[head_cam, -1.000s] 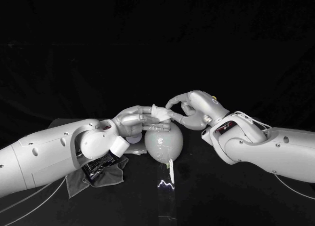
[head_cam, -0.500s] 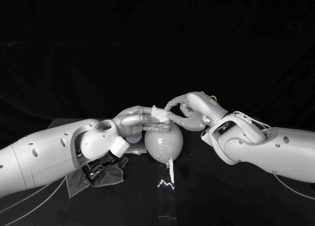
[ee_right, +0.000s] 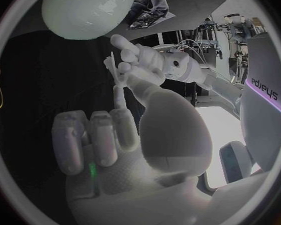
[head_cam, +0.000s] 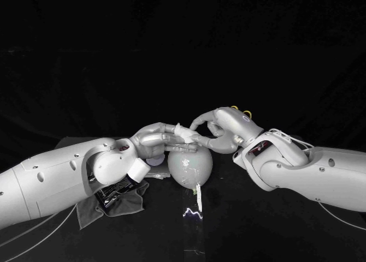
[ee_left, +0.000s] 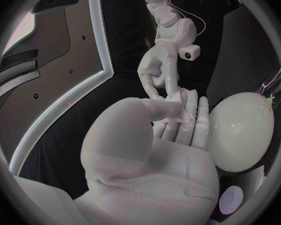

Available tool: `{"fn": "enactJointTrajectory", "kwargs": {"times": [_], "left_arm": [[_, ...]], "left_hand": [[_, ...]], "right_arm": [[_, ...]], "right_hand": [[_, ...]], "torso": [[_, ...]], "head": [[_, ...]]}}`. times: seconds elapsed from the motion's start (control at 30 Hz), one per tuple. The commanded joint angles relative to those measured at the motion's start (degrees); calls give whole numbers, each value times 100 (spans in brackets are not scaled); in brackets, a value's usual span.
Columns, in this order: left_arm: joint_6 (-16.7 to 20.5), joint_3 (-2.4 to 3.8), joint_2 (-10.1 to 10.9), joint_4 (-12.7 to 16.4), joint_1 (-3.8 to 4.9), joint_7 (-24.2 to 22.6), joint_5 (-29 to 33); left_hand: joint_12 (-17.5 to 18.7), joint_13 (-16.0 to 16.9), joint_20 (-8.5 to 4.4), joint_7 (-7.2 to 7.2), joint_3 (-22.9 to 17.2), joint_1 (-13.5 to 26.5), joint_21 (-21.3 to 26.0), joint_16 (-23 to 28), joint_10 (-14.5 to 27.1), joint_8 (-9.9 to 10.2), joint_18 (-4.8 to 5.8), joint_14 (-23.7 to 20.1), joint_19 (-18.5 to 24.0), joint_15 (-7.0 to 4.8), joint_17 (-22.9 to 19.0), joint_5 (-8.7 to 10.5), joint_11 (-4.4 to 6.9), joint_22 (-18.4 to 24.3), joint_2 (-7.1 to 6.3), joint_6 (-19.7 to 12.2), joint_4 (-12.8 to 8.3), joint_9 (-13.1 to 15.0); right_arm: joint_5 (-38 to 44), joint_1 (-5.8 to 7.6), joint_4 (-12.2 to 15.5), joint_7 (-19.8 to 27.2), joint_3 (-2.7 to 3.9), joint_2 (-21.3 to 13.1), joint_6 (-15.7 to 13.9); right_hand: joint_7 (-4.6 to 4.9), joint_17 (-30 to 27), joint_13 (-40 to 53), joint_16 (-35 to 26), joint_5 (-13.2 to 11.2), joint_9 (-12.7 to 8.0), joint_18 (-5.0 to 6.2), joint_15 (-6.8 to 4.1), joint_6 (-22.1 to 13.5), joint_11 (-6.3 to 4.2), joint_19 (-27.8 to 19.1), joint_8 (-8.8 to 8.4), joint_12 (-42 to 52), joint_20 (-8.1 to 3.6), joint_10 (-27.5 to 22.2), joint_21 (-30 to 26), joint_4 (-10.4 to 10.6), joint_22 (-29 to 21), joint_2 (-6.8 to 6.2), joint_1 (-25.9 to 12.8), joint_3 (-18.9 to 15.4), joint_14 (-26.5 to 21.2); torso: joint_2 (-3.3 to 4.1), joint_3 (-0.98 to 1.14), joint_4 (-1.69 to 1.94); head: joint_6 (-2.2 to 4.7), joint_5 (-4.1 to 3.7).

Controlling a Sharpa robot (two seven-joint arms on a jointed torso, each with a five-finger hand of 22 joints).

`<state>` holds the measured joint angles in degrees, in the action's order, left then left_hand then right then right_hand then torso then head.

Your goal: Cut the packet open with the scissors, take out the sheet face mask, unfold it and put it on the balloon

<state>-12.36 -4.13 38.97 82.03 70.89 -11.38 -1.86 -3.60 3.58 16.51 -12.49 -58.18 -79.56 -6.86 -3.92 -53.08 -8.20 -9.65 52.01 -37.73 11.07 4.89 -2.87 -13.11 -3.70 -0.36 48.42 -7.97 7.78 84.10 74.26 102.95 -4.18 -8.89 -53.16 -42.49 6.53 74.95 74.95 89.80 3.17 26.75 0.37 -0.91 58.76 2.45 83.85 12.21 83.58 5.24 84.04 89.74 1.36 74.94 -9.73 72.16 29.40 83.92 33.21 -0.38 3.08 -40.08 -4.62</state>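
Left hand (head_cam: 159, 141) pinches the folded sheet mask (head_cam: 183, 132) just above the balloon (head_cam: 189, 166), whose long axis points neck-end toward the robot; right hand (head_cam: 218, 130) fingertips meet the sheet mask's right edge, can't tell if gripping

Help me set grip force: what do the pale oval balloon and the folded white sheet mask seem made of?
Pale oval balloon: probably thin rubber, smooth, faintly glossy highlights. Folded white sheet mask: apparently thin matte fabric or paper, visibly creased.
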Motion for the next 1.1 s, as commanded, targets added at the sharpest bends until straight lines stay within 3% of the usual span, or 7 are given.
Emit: {"fn": "enactJointTrajectory", "kwargs": {"times": [0.03, 0.1, 0.23, 0.37, 0.67, 0.93, 1.1], "left_arm": [[-117, 10, -19, 44, 9, -97, -15], [-117, 10, -19, 47, 8, -88, -15], [-100, 10, -17, 50, 8, -72, -15], [-75, 10, -15, 50, 8, -58, -14], [-39, 10, -18, 47, 8, -23, -13], [-42, 10, -21, 45, 8, -8, -12], [-39, 10, -21, 49, 8, -1, -13]], "left_hand": [[2, 2, -4, -325, 27, -22, -41, -7, -3, -24, 24, -10, 31, -17, -4, 13, 28, -6, 56, 53, -25, 10], [1, 2, -3, -325, 28, -22, -40, -7, -4, -25, 24, -9, 36, -17, -3, 13, 28, -5, 55, 55, -25, 11], [3, 1, -3, -341, 34, -16, -44, -8, -5, -25, 24, -7, 29, -17, -3, 13, 24, -6, 52, 61, -22, 11], [7, 0, -4, -361, 37, -12, -46, -6, 5, -16, 23, -11, 34, -13, -4, 12, 13, -6, 47, 54, -21, 7], [12, -2, -5, -379, 39, -10, -50, -3, 17, -4, 21, -17, 32, -8, -6, 12, 1, -7, 41, 35, -23, 1], [13, -3, -5, -384, 40, -9, -52, -2, 23, 2, 20, -19, 32, -6, -6, 13, -3, -7, 37, 27, -25, -2], [13, -3, -7, -391, 46, -12, -53, 0, 33, 13, 19, -24, 40, -2, -8, 13, -10, -6, 9, 16, -48, -7]], "right_arm": [[266, -6, -20, -36, -3, 10, 60], [294, -6, -17, -13, -3, 12, 29], [315, -7, 0, 57, -3, 11, -51], [315, -7, 27, 134, -3, 4, -113], [297, -8, 63, 213, -4, -5, -110], [278, -8, 49, 166, -4, -3, -44], [329, -8, 40, 58, -3, 8, -14]], "right_hand": [[-23, 1505, 1142, 20, -33, 22, -37, -73, 101, -58, 615, 58, 13, -43, 268, 26, -42, 1506, 55, 127, 43, 608], [-53, 1505, 1146, 20, -34, 37, -37, -91, 166, -81, 615, 97, 20, -56, 272, 26, -57, 1506, 108, 176, 80, 608], [-144, 1505, 1188, 20, -37, 90, -37, -160, 290, -161, 615, 217, 94, -117, 316, 26, -26, 1506, 358, 249, 206, 608], [-153, 1505, 1204, 20, -36, 107, -37, -179, 253, -174, 615, 243, 121, -143, 334, 26, 40, 1506, 451, 205, 240, 608], [-155, 1505, 1212, 20, -37, 132, -37, -190, 205, -181, 615, 285, 134, -164, 345, 26, 136, 1506, 551, 141, 293, 608], [-158, 1505, 1213, 20, -38, 146, -37, -192, 188, -182, 615, 312, 135, -169, 346, 26, 185, 1506, 540, 90, 290, 608], [-188, 1505, 1328, 20, -38, 197, -37, -212, 258, -208, 615, 427, 332, -185, 446, 26, 240, 1506, 714, 125, 440, 608]], "torso": [[0, 0, -1], [2, 1, -1], [0, 1, -4], [-2, 1, -5], [-1, 3, -3], [-1, 1, -2], [3, 2, 3]], "head": [[-5, -3], [-3, 0], [0, -2], [6, -3], [17, -3], [24, -4], [18, -7]]}}
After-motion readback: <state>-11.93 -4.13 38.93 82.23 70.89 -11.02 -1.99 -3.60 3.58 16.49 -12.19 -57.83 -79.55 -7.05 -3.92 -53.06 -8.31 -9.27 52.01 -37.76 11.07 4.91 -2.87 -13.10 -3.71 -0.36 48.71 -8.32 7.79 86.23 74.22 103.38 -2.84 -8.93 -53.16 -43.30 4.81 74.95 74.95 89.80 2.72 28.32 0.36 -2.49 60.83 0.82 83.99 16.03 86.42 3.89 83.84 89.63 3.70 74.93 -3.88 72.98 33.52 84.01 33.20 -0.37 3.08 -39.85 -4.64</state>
